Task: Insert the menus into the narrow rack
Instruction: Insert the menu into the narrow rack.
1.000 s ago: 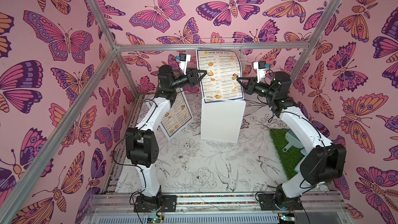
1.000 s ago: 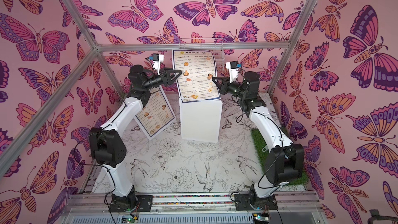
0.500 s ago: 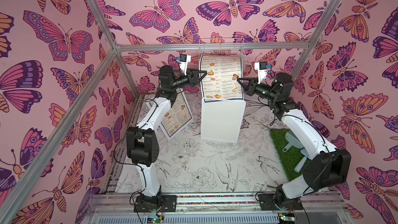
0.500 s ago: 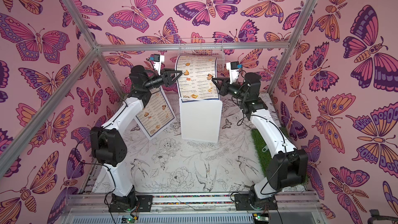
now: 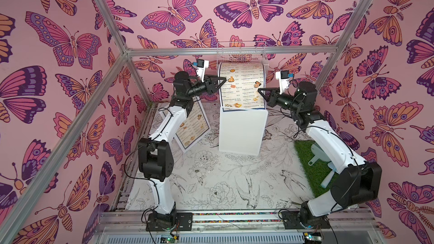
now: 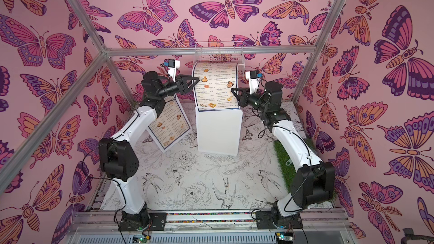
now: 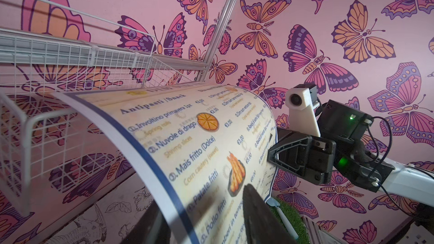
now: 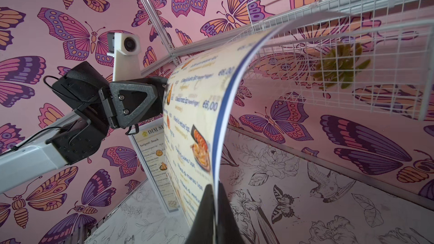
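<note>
Feeding cream, blue-bordered paper menu [image 5: 244,88] into white wire rack [image 5: 240,50]
Right tool [image 5: 259,90] pinching three-o'clock edge, left tool [image 5: 224,80] spread astride nine-o'clock edge; top needing uncurling.

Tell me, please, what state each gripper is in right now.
Left gripper: open, jaws either side of the menu.
Right gripper: shut on the menu.

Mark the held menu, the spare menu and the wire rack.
held menu [image 5: 243,85]: in a top view, printed centre.
spare menu [image 5: 196,126]: in a top view, uncovered printed face.
wire rack [image 7: 70,52]: left wrist view, mesh wall.
</note>
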Motion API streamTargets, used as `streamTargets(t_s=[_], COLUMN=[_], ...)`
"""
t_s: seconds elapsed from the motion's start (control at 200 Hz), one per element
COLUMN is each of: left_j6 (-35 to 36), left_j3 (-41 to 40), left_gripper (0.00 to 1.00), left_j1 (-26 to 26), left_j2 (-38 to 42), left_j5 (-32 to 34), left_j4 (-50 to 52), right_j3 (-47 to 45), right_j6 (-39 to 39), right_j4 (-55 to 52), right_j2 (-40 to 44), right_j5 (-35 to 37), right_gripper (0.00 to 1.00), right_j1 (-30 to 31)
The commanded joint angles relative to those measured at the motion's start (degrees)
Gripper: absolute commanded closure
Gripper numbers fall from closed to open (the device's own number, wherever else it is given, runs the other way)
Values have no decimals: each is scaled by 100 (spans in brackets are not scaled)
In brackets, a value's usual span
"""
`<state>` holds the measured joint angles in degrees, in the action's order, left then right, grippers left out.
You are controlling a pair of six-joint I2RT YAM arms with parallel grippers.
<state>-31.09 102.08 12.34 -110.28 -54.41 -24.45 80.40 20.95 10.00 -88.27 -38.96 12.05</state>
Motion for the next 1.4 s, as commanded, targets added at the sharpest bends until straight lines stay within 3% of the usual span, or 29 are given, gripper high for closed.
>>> streamTargets(t_s=[0.0,0.421,1.046,1.397], left_j6=[-48,-99,-170,-223], left_j3=[84,130,100,146], left_gripper=[50,51,69,72], left_j1=[16,67,61,91], left_j2=[-2,-18,-11,-69], left_j5=[-100,-109,-68,-144], left_j4=[-191,-223,-389,-390], right_j3=[-11,-297,-580,-837], right_j6=[-5,124,176,223], right_j4=[138,470,586,763], right_j2=[73,194,327,424], right_j5=[57,38,168,169], right_gripper=[92,96,94,93], right_j1=[43,44,27,26])
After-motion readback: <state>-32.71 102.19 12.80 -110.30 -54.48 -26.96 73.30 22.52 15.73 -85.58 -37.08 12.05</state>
